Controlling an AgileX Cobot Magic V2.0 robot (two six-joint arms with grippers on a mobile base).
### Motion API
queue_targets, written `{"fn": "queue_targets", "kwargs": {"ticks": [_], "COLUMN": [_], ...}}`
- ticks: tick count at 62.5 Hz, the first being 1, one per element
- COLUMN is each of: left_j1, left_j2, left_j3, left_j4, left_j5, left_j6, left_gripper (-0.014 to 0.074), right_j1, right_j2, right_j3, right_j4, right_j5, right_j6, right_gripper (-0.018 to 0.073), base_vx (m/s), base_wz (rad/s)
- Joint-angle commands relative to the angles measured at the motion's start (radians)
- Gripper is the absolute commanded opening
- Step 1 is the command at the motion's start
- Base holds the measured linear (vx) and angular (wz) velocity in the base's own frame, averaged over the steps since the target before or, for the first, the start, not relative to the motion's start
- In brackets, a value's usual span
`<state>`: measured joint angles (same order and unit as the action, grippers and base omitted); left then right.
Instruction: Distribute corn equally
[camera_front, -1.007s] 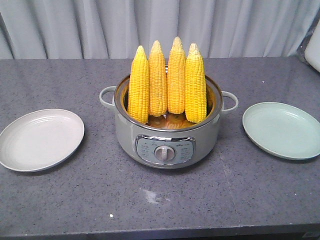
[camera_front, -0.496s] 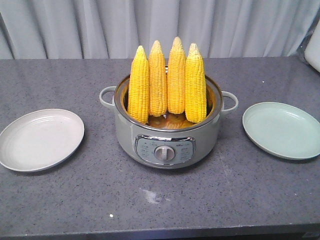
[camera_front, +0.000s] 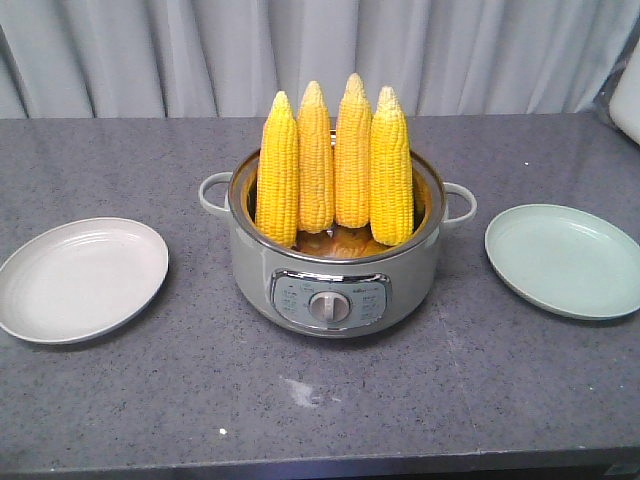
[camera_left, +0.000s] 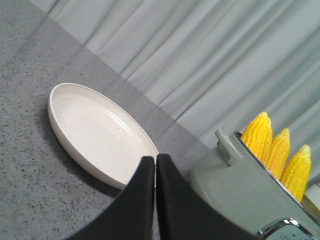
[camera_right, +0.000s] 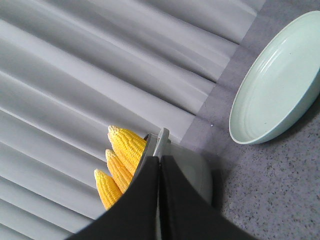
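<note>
Several yellow corn cobs (camera_front: 335, 165) stand upright, tips up, in a grey-green electric pot (camera_front: 335, 275) at the table's middle. A white plate (camera_front: 80, 278) lies left of the pot and a pale green plate (camera_front: 565, 258) lies right of it; both hold nothing. Neither arm shows in the front view. In the left wrist view my left gripper (camera_left: 155, 159) is shut on nothing, near the white plate (camera_left: 95, 132) and the pot (camera_left: 240, 190), with the corn (camera_left: 272, 150) beyond. My right gripper (camera_right: 160, 158) is shut on nothing, in front of the pot (camera_right: 197, 175) and the corn (camera_right: 125, 150).
Grey pleated curtains (camera_front: 320, 55) hang behind the grey speckled table (camera_front: 320, 400). The pot has side handles (camera_front: 212, 192) and a front dial (camera_front: 328, 307). A pale object (camera_front: 628, 95) sits at the far right edge.
</note>
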<state>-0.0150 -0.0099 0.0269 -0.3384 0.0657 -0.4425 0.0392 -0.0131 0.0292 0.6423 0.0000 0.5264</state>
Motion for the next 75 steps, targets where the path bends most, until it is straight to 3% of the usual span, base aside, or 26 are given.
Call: {"fn": "queue_targets", "kwargs": {"ticks": [1, 12, 17, 26, 36, 46, 52, 59, 66, 75], "left_j1": [0.000, 0.000, 0.000, 0.000, 0.000, 0.000, 0.000, 0.000, 0.000, 0.000], "left_j2": [-0.017, -0.017, -0.017, -0.017, -0.017, -0.017, -0.015, -0.007, 0.040, 0.163], "left_j3": [-0.004, -0.005, -0.007, -0.010, -0.075, -0.216, -0.306, -0.405, -0.483, -0.600], "left_j4": [-0.066, -0.337, -0.453, -0.578, -0.549, -0.369, -0.261, -0.173, -0.175, -0.178], "left_j5": [-0.088, -0.139, -0.155, -0.180, -0.172, -0.127, -0.066, 0.020, 0.098, 0.199], "left_j6": [-0.028, -0.144, -0.143, -0.140, -0.130, -0.037, 0.042, 0.186, 0.261, 0.342], "left_gripper": [-0.0007, -0.0007, -0.0007, -0.0007, -0.0007, -0.0007, -0.0007, -0.0007, -0.0007, -0.0007], "right_j1": [-0.006, -0.006, -0.006, -0.006, -0.006, -0.006, -0.006, -0.006, -0.006, -0.006], "right_j2": [-0.004, -0.004, -0.004, -0.004, -0.004, 0.018, 0.077, 0.195, 0.347, 0.517], "right_j3": [0.008, -0.003, -0.026, -0.080, -0.215, -0.395, -0.521, -0.680, -0.839, -0.982], "right_j4": [-0.004, -0.012, -0.017, -0.084, -0.250, -0.435, -0.498, -0.509, -0.475, -0.352], "right_j5": [-0.115, -0.197, -0.191, -0.148, 0.021, 0.201, 0.315, 0.459, 0.578, 0.611], "right_j6": [-0.006, -0.006, -0.006, -0.025, -0.086, -0.268, -0.400, -0.610, -0.816, -0.960], "right_gripper": [-0.0004, -0.0004, -0.0004, -0.0004, -0.0004, -0.0004, -0.0004, -0.0004, -0.0004, -0.0004], "base_vx": [0.00, 0.00, 0.00, 0.00, 0.00, 0.00, 0.00, 0.00, 0.00, 0.00], "base_wz": [0.00, 0.00, 0.00, 0.00, 0.00, 0.00, 0.00, 0.00, 0.00, 0.00]}}
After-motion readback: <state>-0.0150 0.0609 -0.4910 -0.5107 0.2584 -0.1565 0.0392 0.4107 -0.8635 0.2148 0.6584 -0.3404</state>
